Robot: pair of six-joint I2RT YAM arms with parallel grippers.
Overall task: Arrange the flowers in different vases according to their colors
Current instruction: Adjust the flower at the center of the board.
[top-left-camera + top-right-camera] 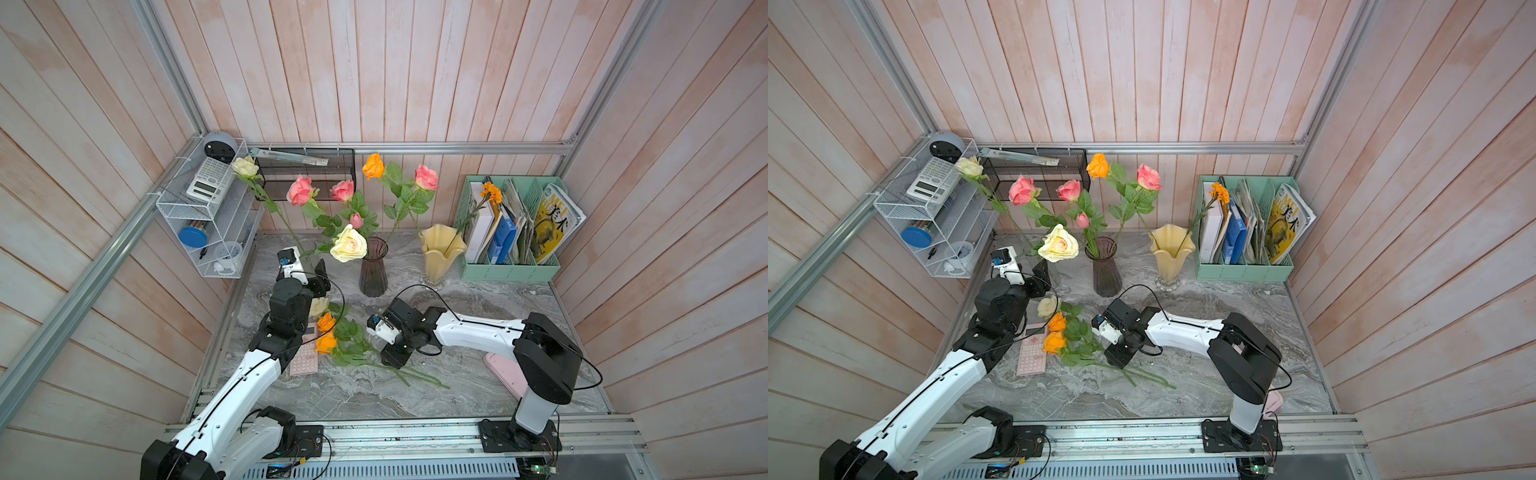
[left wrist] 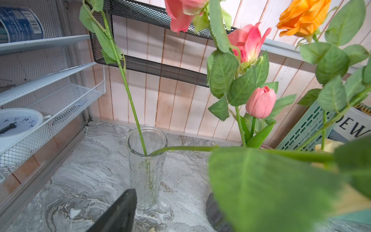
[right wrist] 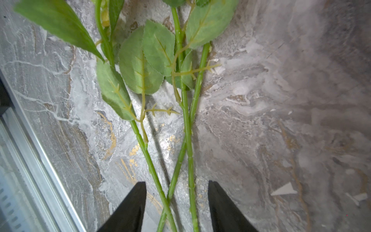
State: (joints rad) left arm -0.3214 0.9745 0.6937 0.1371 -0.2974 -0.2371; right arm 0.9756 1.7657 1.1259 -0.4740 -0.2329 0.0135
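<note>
Flowers (image 1: 326,343) not yet sorted lay on the marbled table (image 1: 478,291), left of centre toward the near side. There were two orange heads and a cream one, with their stems (image 3: 186,124) running right under my right gripper (image 3: 176,182). Its jaws stood apart, astride three thin green stems that crossed just there, and gripped nothing. I judged that closing at the crossing would take all three. The better move was to shift toward the heads, where the stems spread a little, and pinch one orange stem alone, clear of the saw-edged, cloth-like leaves (image 3: 140,66). The stems looked like smooth, knobbly plastic, apt to roll on the hard top. At far left my left gripper (image 1: 321,276) hung beside the glass vase (image 2: 147,166), a clear dimpled cylinder. Only one finger (image 2: 120,213) showed, but it was open. A cream rose (image 1: 349,244) leaned out over that rim. The ribbed purple vase (image 1: 373,270) held pink roses, and the ruffled yellow vase (image 1: 440,251) stood right of it.
</note>
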